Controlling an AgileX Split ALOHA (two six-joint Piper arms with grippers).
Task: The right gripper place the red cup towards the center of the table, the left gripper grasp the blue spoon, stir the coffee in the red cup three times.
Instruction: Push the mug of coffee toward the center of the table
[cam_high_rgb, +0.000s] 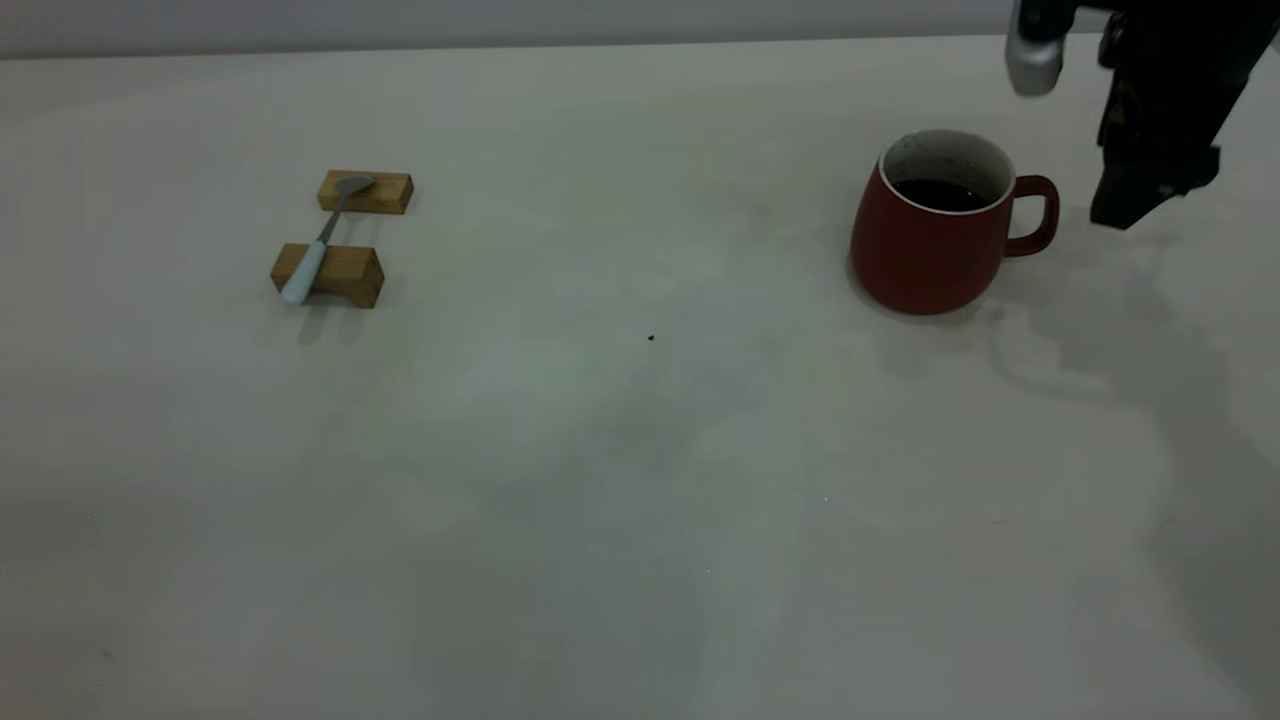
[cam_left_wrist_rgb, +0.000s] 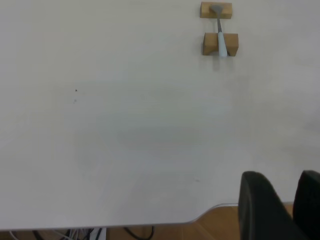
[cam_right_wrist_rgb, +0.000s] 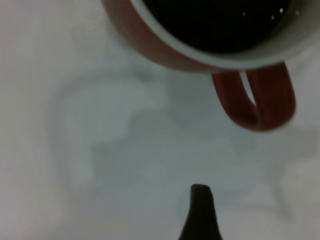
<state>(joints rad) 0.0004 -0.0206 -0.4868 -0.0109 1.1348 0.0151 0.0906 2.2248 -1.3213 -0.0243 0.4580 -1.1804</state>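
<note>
**Standing at tabletop's right: red cup with coffee; spoon bridged on blocks at left**

Item 1. Logged the red cup (cam_high_rgb: 930, 245) upright on the tabletop (cam_high_rgb: 640, 520), at the right side of the exterior view and nearer the far edge than the centre. Noted a white inside and rim, and a loop handle turned toward the right arm's side.

Item 2. Recorded the coffee (cam_high_rgb: 940, 195) inside that cup, dark and nearly black, sitting below the rim. Confirmed the same in the right wrist view, close up, with the handle beside it.

Item 3. Entered the right gripper (cam_high_rgb: 1080, 140) as raised off the tabletop just beside the cup handle, touching nothing. Found it released: silver-grey finger high near the far edge, black finger lower, with a wide gap between them. Held nothing.

Item 4. Listed the blue spoon (cam_high_rgb: 318, 245) at the left side of the tabletop, well apart from the cup. Found it laid across two wooden blocks: grey bowl on the far block (cam_high_rgb: 388, 195), pale handle over the near block (cam_high_rgb: 352, 275), handle tip overhanging toward the camera.

Item 5. Placed the left gripper (cam_left_wrist_rgb: 290, 210) by its own wrist view only, above the tabletop's edge near a rounded corner, well apart from spoon and blocks. Found it part open. Held nothing visible.

Item 6. Marked one small dark speck (cam_high_rgb: 651, 338) on the tabletop between spoon and cup.
</note>
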